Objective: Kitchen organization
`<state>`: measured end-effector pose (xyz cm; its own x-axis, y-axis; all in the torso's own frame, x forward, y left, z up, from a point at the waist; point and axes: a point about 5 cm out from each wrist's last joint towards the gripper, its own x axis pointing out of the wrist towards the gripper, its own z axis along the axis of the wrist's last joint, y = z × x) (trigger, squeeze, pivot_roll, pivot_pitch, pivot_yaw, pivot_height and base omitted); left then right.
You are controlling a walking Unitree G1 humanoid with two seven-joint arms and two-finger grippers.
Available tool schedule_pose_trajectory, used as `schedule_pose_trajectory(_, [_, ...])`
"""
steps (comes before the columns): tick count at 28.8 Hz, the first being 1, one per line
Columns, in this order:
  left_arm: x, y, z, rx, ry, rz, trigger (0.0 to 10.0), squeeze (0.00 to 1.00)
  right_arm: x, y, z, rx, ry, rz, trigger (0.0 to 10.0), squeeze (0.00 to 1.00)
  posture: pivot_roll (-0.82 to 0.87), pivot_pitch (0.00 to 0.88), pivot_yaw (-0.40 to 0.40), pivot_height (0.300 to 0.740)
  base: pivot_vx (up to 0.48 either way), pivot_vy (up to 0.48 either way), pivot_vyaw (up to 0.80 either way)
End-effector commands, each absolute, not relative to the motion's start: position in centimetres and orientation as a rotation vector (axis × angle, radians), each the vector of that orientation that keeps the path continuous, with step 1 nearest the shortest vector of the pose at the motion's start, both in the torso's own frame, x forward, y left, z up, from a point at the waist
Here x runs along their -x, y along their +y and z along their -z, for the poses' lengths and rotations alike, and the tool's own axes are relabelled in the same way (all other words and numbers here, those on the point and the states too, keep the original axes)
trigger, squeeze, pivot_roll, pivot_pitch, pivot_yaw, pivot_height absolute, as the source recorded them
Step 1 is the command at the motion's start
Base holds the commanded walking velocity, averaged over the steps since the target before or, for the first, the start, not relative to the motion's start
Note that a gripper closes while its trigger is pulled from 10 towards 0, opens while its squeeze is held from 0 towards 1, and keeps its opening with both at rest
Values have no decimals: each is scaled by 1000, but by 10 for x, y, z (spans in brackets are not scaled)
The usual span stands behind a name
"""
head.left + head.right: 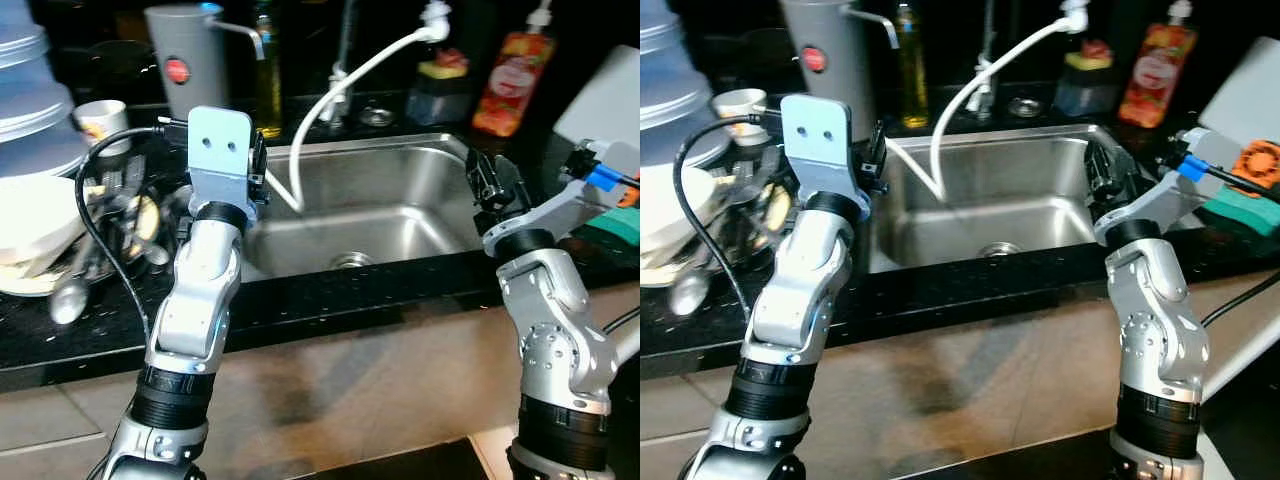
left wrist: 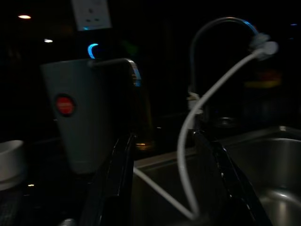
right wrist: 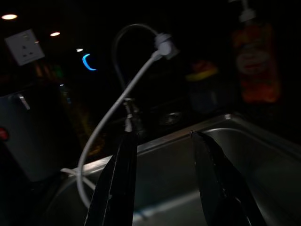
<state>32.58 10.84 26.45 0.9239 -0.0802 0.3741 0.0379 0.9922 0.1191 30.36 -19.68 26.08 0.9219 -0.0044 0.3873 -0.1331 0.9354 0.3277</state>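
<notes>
A steel sink [image 1: 405, 148] is set in the black counter straight ahead, its basin bare apart from the drain [image 1: 350, 260]. A white hose [image 1: 345, 85] runs from the tap down into it. My left gripper [image 2: 163, 136] is raised at the sink's left rim, open and holding nothing, and it faces a grey jug with a red button [image 2: 77, 117]. My right gripper [image 3: 162, 134] hovers at the sink's right rim, open and holding nothing. Left of the sink lie stacked white bowls [image 1: 30, 225], dark utensils and a spoon [image 1: 65, 300].
An orange soap bottle [image 1: 510, 85] and a sponge holder [image 1: 442, 80] stand behind the sink. An oil bottle [image 1: 266, 80] is beside the jug, and a small cup [image 1: 100, 118] sits near clear stacked containers [image 1: 25, 95]. A green sponge [image 1: 620, 228] lies at far right.
</notes>
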Motion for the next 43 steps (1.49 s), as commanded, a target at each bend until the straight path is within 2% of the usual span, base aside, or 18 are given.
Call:
schedule_pose_trajectory(1, [-327, 109, -262, -99, -366, 50, 10000, 0, -304, -194, -261, -364, -393, -78, 10000, 0, -29, 0, -34, 740, 0, 0, 0])
schedule_pose_trajectory(8, [-329, 111, -259, -101, -321, 36, 10000, 0, -303, -193, -260, -353, -388, -82, 10000, 0, -27, 5, -35, 740, 0, 0, 0])
schedule_pose_trajectory(13, [-335, 127, -246, -195, -128, 25, 10000, 0, -303, -188, -259, -253, -357, -161, 10000, 0, -18, 11, -32, 740, 0, 0, 0])
schedule_pose_trajectory(18, [-330, 140, -247, -188, -63, 15, 10000, 0, -301, -184, -259, -211, -347, -218, 10000, 0, -12, 15, -33, 740, 0, 0, 0])
schedule_pose_trajectory(20, [-324, 148, -250, -197, -62, -12, 10000, 0, -299, -183, -261, -204, -352, -238, 10000, 0, 5, 29, -35, 740, 0, 0, 0])
schedule_pose_trajectory(23, [-298, 159, -246, -243, -85, -87, 10000, 0, -302, -179, -260, -218, -348, -260, 10000, 0, 40, 36, -51, 740, 0, 0, 0])
schedule_pose_trajectory(24, [-293, 161, -243, -262, -75, -102, 10000, 35, -303, -176, -259, -223, -344, -270, 10000, 0, 45, 38, -54, 740, 0, 0, 0])
schedule_pose_trajectory(26, [-287, 166, -242, -270, -67, -140, 10000, 278, -305, -172, -258, -226, -340, -287, 10000, 0, 51, 37, -62, 740, 0, 0, 0])
schedule_pose_trajectory(27, [-287, 166, -242, -270, -67, -140, 10000, 278, -305, -172, -258, -226, -340, -287, 10000, 0, 51, 37, -62, 740, 0, 0, 0])
schedule_pose_trajectory(28, [-284, 169, -242, -254, -55, -169, 10000, 463, -306, -171, -258, -226, -339, -295, 10000, 0, 54, 37, -66, 740, 0, 0, 0])
schedule_pose_trajectory(29, [-284, 169, -242, -254, -55, -169, 10000, 463, -306, -171, -258, -226, -339, -295, 10000, 0, 54, 37, -66, 740, 0, 0, 0])
schedule_pose_trajectory(30, [-279, 176, -238, -222, -30, -232, 10000, 655, -309, -170, -258, -227, -335, -303, 10000, 0, 70, 40, -76, 740, 0, 0, 0])
schedule_pose_trajectory(32, [-275, 180, -234, -202, -11, -275, 10000, 655, -310, -169, -257, -228, -332, -309, 10000, 0, 73, 38, -77, 740, 0, 0, 0])
schedule_pose_trajectory(33, [-275, 187, -232, -161, -2, -344, 10000, 1000, -314, -168, -257, -230, -327, -318, 10000, 0, 76, 36, -79, 740, 0, 0, 0])
schedule_pose_trajectory(37, [-282, 188, -234, -107, 5, -353, 10000, 1000, -317, -165, -256, -233, -325, -327, 10000, 0, 79, 25, -78, 740, 0, 0, 0])
schedule_pose_trajectory(38, [-284, 183, -236, -33, 15, -307, 10000, 0, -318, -163, -257, -236, -327, -336, 10000, 0, 77, 24, -74, 740, 0, 0, 0])
schedule_pose_trajectory(41, [-283, 166, -241, 103, 24, -166, 10000, 0, -319, -158, -257, -240, -330, -354, 10000, 0, 78, 25, -72, 740, 0, 0, 0])
schedule_pose_trajectory(43, [-281, 162, -248, 42, -20, -121, 10000, 0, -319, -158, -256, -243, -327, -357, 10000, 0, 89, 25, -67, 740, 0, 0, 0])
